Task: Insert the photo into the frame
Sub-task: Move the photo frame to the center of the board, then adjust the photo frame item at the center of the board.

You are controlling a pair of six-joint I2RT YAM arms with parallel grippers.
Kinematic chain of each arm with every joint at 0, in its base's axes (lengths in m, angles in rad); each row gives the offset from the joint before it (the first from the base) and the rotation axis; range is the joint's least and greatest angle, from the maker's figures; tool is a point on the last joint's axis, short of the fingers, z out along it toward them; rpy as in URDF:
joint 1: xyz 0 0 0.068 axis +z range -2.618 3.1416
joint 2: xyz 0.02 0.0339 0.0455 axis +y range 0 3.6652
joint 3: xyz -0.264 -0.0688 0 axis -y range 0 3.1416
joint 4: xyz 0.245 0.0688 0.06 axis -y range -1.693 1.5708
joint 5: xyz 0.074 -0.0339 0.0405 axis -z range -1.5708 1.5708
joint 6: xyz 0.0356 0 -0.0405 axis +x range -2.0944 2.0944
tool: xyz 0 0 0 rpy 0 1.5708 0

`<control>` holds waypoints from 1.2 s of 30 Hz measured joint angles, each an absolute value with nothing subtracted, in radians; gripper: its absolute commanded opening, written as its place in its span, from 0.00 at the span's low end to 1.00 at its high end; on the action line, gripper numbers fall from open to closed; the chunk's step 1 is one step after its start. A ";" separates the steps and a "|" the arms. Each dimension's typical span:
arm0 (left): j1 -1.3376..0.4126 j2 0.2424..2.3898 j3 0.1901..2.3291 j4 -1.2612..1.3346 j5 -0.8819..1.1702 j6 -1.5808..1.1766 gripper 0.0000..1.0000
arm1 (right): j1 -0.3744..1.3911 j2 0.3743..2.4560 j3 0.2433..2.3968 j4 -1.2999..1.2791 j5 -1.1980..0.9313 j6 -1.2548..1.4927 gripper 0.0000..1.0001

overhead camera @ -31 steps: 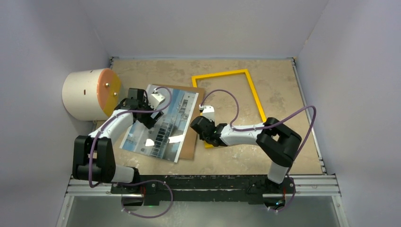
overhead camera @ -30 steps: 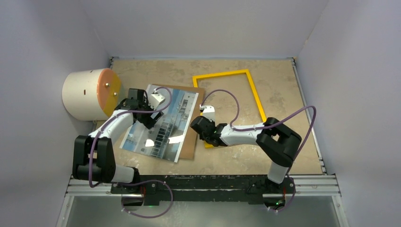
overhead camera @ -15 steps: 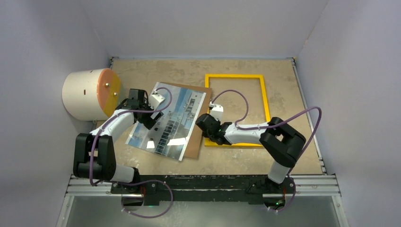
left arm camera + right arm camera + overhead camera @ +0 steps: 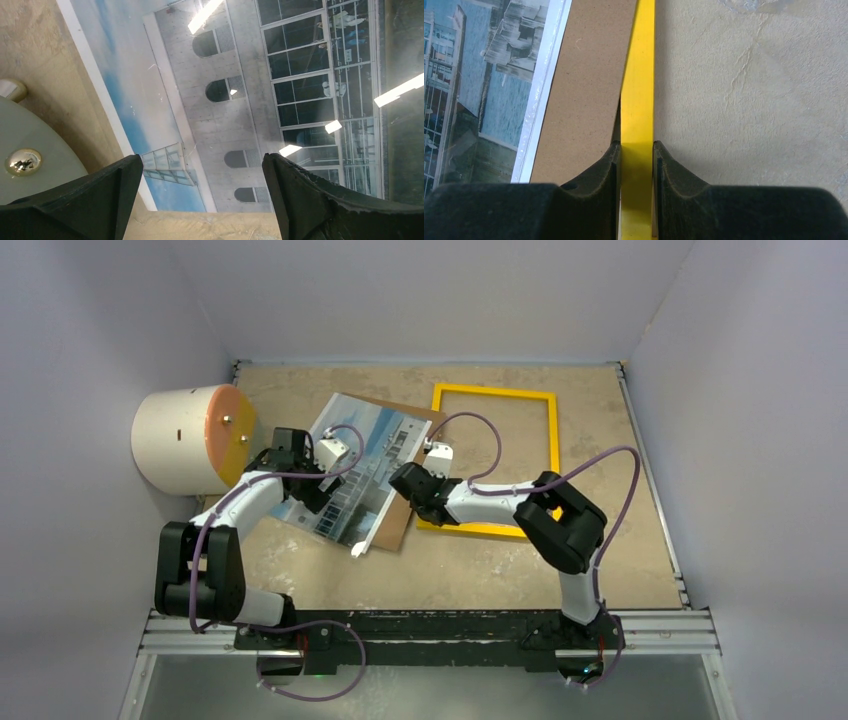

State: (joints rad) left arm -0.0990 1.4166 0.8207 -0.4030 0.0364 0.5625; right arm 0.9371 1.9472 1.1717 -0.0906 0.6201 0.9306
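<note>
Photo [image 4: 362, 488]: glossy, white-bordered building against blue sky

Even, bright overhead light leaves only soft shadows, yet white strip-lamp glare streaks the glossy photo [image 4: 220, 95] just ahead of my left pincer [image 4: 200, 165], whose dark fingers [image 4: 75, 202] sit slightly blurred at the near edge.

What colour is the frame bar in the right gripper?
Bright yellow; the frame in the right gripper shows best in the right wrist view.
</note>
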 measured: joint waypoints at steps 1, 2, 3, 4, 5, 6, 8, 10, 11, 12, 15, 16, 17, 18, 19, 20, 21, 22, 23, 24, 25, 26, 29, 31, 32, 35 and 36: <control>-0.099 1.417 0.821 -0.403 0.037 0.562 0.99 | 0.936 1.953 1.180 -0.093 0.620 0.931 0.00; -0.099 1.417 0.821 -0.405 0.040 0.562 1.00 | 0.936 1.955 1.183 -0.094 0.620 0.931 0.00; -0.099 1.417 0.823 -0.408 0.048 0.561 1.00 | 0.936 1.954 1.182 -0.093 0.619 0.930 0.00; -0.101 1.417 0.826 -0.412 0.056 0.561 1.00 | 0.936 1.952 1.177 -0.088 0.619 0.928 0.00; -0.107 1.417 0.835 -0.421 0.073 0.555 1.00 | 0.936 1.946 1.167 -0.075 0.614 0.926 0.00; -0.117 1.415 0.844 -0.428 0.089 0.544 1.00 | 0.935 1.940 1.154 -0.061 0.609 0.925 0.00; -0.154 1.408 0.860 -0.431 0.130 0.522 1.00 | 0.932 1.923 1.126 -0.027 0.591 0.919 0.00; -0.228 1.384 0.865 -0.419 0.170 0.489 1.00 | 0.926 1.903 1.096 0.001 0.565 0.913 0.00; -0.277 1.370 0.865 -0.409 0.183 0.480 1.00 | 0.924 1.894 1.084 0.010 0.556 0.911 0.00; -0.326 1.359 0.865 -0.397 0.195 0.469 1.00 | 0.922 1.883 1.069 0.020 0.542 0.909 0.00; -0.462 1.346 0.858 -0.347 0.222 0.439 1.00 | 0.915 1.863 1.039 0.043 0.514 0.909 0.00; -0.493 1.346 0.853 -0.334 0.223 0.429 1.00 | 0.912 1.856 1.030 0.050 0.504 0.911 0.00; -0.527 1.349 0.846 -0.318 0.220 0.418 1.00 | 0.908 1.851 1.022 0.056 0.496 0.915 0.00; -0.553 1.354 0.837 -0.297 0.213 0.393 1.00 | 0.907 1.847 1.016 0.060 0.492 0.918 0.00; -0.567 1.360 0.833 -0.277 0.207 0.376 1.00 | 0.903 1.842 1.008 0.064 0.486 0.926 0.00; -0.581 1.373 0.831 -0.244 0.188 0.357 1.00 | 0.900 1.837 1.004 0.062 0.479 0.932 0.00; -0.588 1.384 0.831 -0.223 0.177 0.347 1.00 | 0.896 1.833 1.000 0.062 0.477 0.938 0.00; -0.599 1.403 0.831 -0.189 0.159 0.330 1.00 | 0.894 1.830 0.996 0.062 0.475 0.945 0.00; -0.606 1.418 0.831 -0.164 0.146 0.319 1.00 | 0.890 1.826 0.991 0.062 0.476 0.953 0.00; -0.613 1.438 0.831 -0.131 0.129 0.306 1.00 | 0.887 1.822 0.986 0.061 0.476 0.961 0.00; -0.619 1.458 0.831 -0.101 0.113 0.298 1.00 | 0.883 1.819 0.982 0.060 0.476 0.966 0.00; -0.624 1.481 0.831 -0.076 0.105 0.287 1.00 | 0.881 1.816 0.979 0.058 0.478 0.974 0.00; -0.635 1.547 0.831 -0.049 0.072 0.265 1.00 | 0.880 1.810 0.970 0.057 0.480 0.989 0.00; -0.643 1.584 0.826 -0.044 0.069 0.255 1.00 | 0.876 1.806 0.964 0.060 0.480 0.998 0.00; -0.649 1.595 0.821 -0.040 0.070 0.253 1.00 | 0.874 1.801 0.957 0.063 0.480 1.003 0.00; -0.663 1.601 0.815 -0.035 0.072 0.248 1.00 | 0.865 1.774 0.921 0.074 0.480 1.011 0.00; -0.664 1.602 0.813 -0.026 0.074 0.244 1.00 | 0.861 1.763 0.906 0.078 0.480 1.013 0.00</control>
